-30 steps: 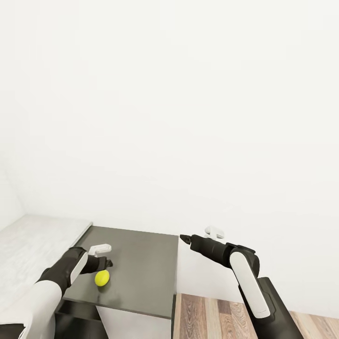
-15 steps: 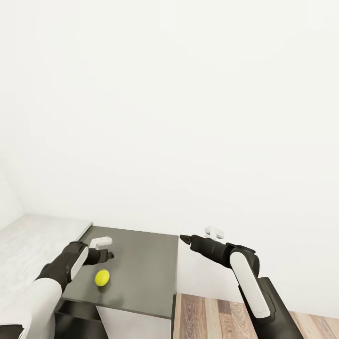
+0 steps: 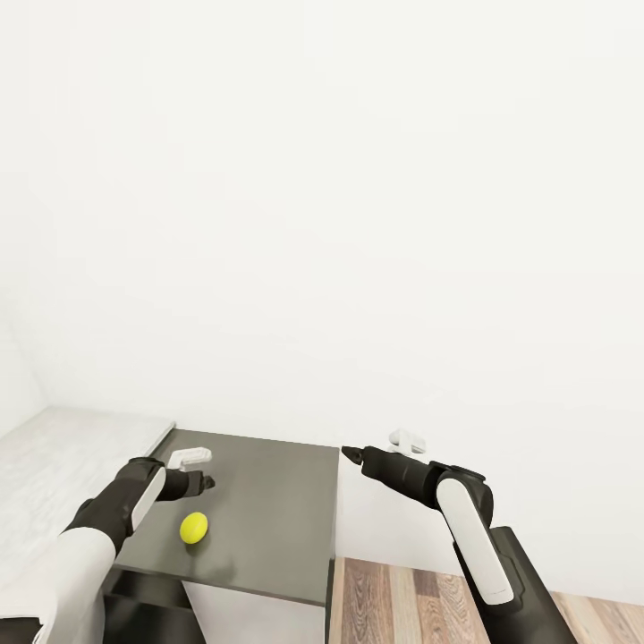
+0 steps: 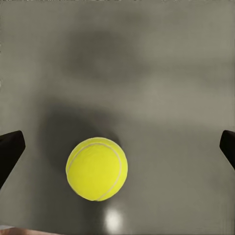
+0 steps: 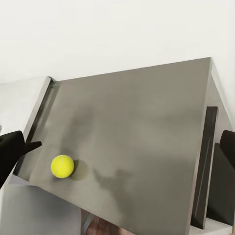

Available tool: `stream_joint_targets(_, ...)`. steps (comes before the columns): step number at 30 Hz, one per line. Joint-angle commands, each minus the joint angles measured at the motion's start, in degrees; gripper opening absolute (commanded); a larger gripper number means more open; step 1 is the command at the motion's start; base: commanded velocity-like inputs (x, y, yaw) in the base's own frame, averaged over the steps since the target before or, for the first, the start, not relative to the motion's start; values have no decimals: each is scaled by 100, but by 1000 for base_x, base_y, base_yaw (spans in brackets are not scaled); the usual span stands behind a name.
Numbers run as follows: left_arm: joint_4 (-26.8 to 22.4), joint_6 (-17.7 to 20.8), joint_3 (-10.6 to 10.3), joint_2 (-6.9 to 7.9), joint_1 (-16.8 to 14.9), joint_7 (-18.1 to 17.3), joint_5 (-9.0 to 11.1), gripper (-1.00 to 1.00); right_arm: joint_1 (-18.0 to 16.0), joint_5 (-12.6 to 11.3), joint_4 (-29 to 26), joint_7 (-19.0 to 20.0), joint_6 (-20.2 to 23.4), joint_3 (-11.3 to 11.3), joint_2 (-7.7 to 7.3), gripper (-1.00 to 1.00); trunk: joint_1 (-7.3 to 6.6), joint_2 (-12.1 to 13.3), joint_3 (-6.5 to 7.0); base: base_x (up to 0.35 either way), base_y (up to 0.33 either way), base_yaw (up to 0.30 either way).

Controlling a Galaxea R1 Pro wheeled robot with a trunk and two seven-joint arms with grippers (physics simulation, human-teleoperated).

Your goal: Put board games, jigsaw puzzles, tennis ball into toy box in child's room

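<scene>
The yellow-green tennis ball (image 3: 193,528) lies on the lower dark grey section of the table (image 3: 277,501), near its front edge. My left gripper (image 3: 205,483) hovers just above and behind the ball, open, with nothing held. In the left wrist view the tennis ball (image 4: 97,169) rests on the grey top between the widely spread fingertips (image 4: 10,152). My right gripper (image 3: 351,453) hangs open off the table's right edge, over the floor. Its wrist view looks down on the tennis ball (image 5: 62,166) and the table (image 5: 147,132). The other toys, toy box and bed are out of view.
The table's higher light grey top (image 3: 63,456) joins on the left. A plain white wall (image 3: 358,224) stands close behind the table. Wood-plank floor (image 3: 394,599) shows at the lower right.
My left gripper has lifted up and back from the tennis ball, which stays where it was. The right arm has not moved.
</scene>
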Motion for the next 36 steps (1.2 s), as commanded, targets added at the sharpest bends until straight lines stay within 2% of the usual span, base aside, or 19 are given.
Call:
stream_joint_targets(1,-6,32,-7,4,-4,9,46,100,-6,-60,-7,-60,12,1,3,100,26,-55,-32,0,0,0)
stream_joint_targets(7,-7,27,-12,17,-4,16,38,100,-11,-60,-17,-56,11,-2,-1,100,158,-295,-139,0,0,0)
stream_joint_targets(9,-7,27,-15,16,-4,17,38,100,-13,-74,-27,-43,13,-39,-27,100,158,-295,-139,0,0,0)
stream_joint_targets(12,-7,24,-20,15,-4,18,42,100,-14,-145,-40,126,25,-247,-216,100,158,-295,-139,0,0,0)
stream_joint_targets(14,-7,23,-23,15,-4,18,43,100,-15,-266,-43,590,27,-476,-402,100,158,-295,-139,0,0,0)
stream_joint_targets(15,-7,23,-23,15,-4,18,42,100,-15,-297,-42,748,26,-528,-441,100,158,-295,-139,0,0,0)
stream_joint_targets(17,-7,23,-26,8,-4,18,43,100,-15,-365,-40,1372,27,-706,-562,100,158,-295,-139,0,0,0)
stream_joint_targets(19,-7,23,-28,2,-4,18,44,100,-15,-379,-39,1702,30,-816,-622,100,180,-336,-157,0,0,0)
stream_joint_targets(22,-7,24,-27,1,-4,26,40,100,-15,-395,-39,1916,36,-910,-706,100,246,-456,-211,0,0,0)
stream_joint_targets(28,-2,23,-25,14,-4,31,35,100,-14,-416,-31,2047,41,-970,-782,100,377,-697,-319,0,0,0)
stream_joint_targets(36,15,27,-24,26,-4,28,32,100,-15,-420,-30,2073,42,-982,-797,100,553,-1017,-463,0,0,0)
